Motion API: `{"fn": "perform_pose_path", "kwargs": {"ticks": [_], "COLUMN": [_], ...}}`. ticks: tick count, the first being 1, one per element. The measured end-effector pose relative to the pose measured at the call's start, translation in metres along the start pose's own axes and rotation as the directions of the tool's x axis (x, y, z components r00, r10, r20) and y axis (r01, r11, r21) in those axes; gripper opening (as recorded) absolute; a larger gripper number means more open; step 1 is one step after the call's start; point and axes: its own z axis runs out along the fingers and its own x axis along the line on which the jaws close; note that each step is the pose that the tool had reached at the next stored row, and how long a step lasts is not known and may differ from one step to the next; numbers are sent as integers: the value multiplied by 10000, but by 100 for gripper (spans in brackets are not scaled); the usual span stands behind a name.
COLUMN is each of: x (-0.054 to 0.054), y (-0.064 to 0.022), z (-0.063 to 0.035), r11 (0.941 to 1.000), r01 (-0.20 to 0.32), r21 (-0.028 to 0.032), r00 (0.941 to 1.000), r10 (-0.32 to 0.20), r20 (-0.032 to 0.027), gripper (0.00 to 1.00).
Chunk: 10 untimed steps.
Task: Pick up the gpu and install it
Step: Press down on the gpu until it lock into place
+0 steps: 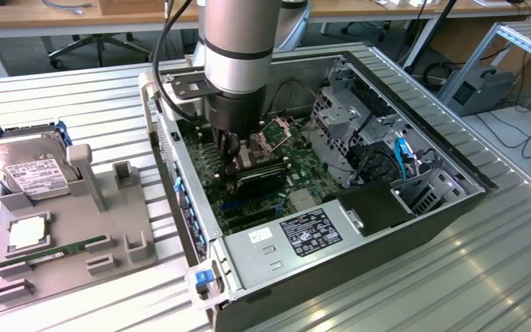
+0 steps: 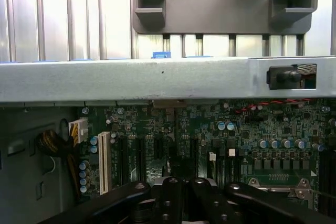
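Gpu (image 1: pixel 263 178) sits inside the case (image 1: pixel 358 270), low on the motherboard (image 1: pixel 284 149). It shows as a dark, flat block with a thin green edge along its upper side, lying across the board's slot area. Gripper (image 1: pixel 233 153) hangs straight down into the case just beside the gpu, on the exterior view's left and a little above it; I cannot tell whether the tips touch the card. Pincer is drawn together: in the wrist view the gripper (image 2: pixel 184 203) has its black fingers (image 2: pixel 170 198) side by side with no gap and nothing visible between them. Under them in that view is the motherboard (image 2: pixel 252 129), with rows of dark slots, small blue-topped capacitors and one white slot (image 2: pixel 104 162). Beyond the board runs the case's grey wall (image 2: pixel 131 80). In the exterior view a power supply (image 1: pixel 307 232) with a black label fills the near end of the case, and a blue cable (image 1: pixel 399 155) hangs by the drive cage at the exterior view's right. Outside the case, at the exterior view's left, a grey tray (image 1: pixel 63 242) rests on the ribbed metal table (image 1: pixel 431 290). The tray carries a hard drive (image 1: pixel 25 169) leaning upright, a RAM stick (image 1: pixel 53 252) lying flat and a square chip (image 1: pixel 28 232). Part of the tray (image 2: pixel 220 3) also appears in the wrist view, past the wall.
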Motion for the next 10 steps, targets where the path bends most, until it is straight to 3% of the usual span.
{"fn": "perform_pose_path", "kwargs": {"ticks": [10], "x": [56], "y": [-1], "z": [5], "r11": [10000], "r01": [-1], "r21": [0], "r00": [10000], "r10": [1], "r20": [1], "gripper": [11]}}
